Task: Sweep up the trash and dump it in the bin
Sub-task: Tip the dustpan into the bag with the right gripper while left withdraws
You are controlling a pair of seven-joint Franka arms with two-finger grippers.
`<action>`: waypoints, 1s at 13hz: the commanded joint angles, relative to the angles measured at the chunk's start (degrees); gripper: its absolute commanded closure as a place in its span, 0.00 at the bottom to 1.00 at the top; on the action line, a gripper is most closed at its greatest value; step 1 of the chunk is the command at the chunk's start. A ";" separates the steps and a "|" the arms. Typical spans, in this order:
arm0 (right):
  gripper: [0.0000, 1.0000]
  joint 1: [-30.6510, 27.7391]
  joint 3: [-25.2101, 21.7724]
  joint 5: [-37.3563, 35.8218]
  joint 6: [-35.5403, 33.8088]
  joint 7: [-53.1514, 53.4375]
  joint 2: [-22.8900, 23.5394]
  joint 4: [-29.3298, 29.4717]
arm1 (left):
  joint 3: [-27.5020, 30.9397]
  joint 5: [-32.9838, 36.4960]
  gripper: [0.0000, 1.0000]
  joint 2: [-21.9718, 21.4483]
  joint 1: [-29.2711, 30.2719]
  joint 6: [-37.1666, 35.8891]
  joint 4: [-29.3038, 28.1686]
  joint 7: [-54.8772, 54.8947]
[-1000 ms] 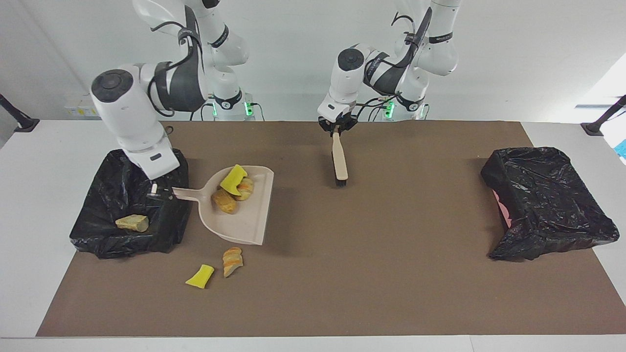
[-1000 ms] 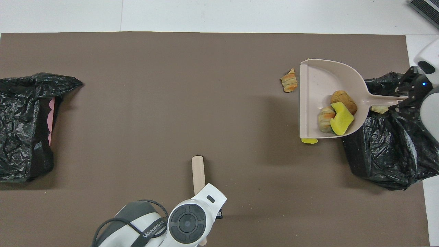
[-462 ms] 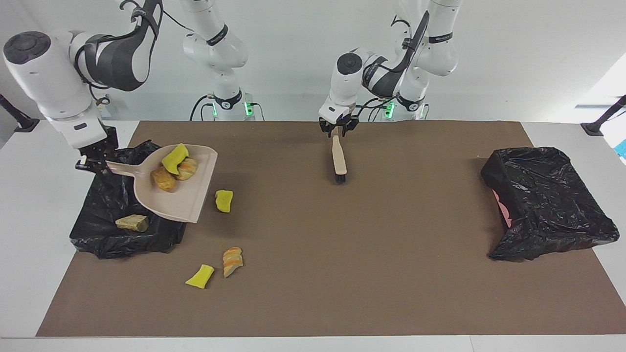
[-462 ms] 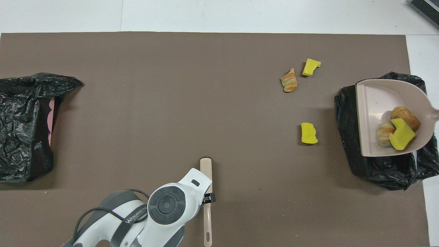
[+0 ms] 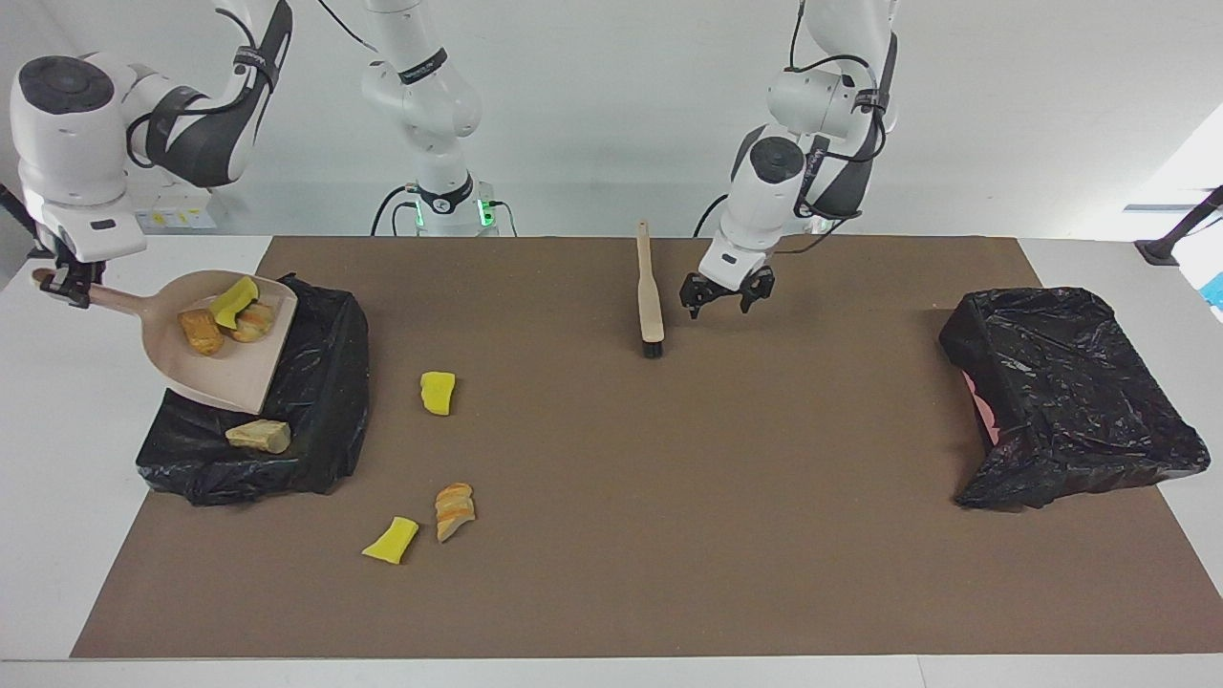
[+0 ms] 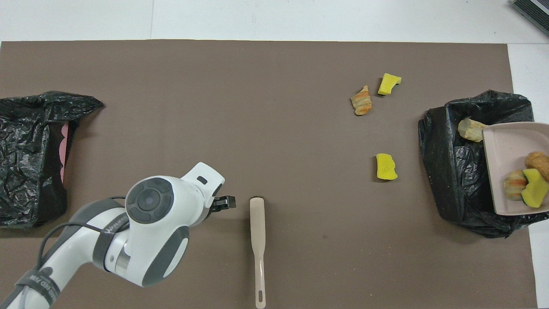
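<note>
My right gripper [image 5: 65,285] is shut on the handle of the beige dustpan [image 5: 229,377], which hangs over the black-lined bin [image 5: 325,382] at the right arm's end of the table. Three pieces of trash [image 5: 225,315] lie in the pan near its handle. One tan lump [image 5: 258,436] sits in the bin. On the mat beside the bin lie two yellow chunks [image 5: 438,393] [image 5: 391,540] and a bread piece [image 5: 454,510]. The brush [image 5: 652,296] lies flat on the mat. Just above the mat beside the brush, my left gripper [image 5: 723,294] is open and empty.
A second black-lined bin [image 5: 1070,392] stands at the left arm's end of the brown mat [image 5: 669,497]. White table shows around the mat. In the overhead view the left arm's bulk covers the mat near the robots, beside the brush [image 6: 257,240].
My left gripper opened, let go of the brush and moved aside toward the left arm's end; the brush now lies flat. My right arm lifted the dustpan and carried it over the bin.
</note>
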 commanded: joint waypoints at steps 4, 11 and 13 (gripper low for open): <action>1.00 4.38 0.82 -16.22 0.99 11.56 -6.61 -8.72 | -0.41 0.89 0.00 6.16 14.02 -1.12 8.10 20.32; 1.00 10.44 0.82 -31.53 -3.48 20.73 -7.50 -8.56 | -0.32 0.89 0.00 5.90 23.98 -16.91 23.38 32.30; 1.00 10.63 1.26 -31.81 -6.64 20.56 -7.58 -6.80 | -0.23 0.98 0.00 5.64 24.77 -22.89 27.87 34.94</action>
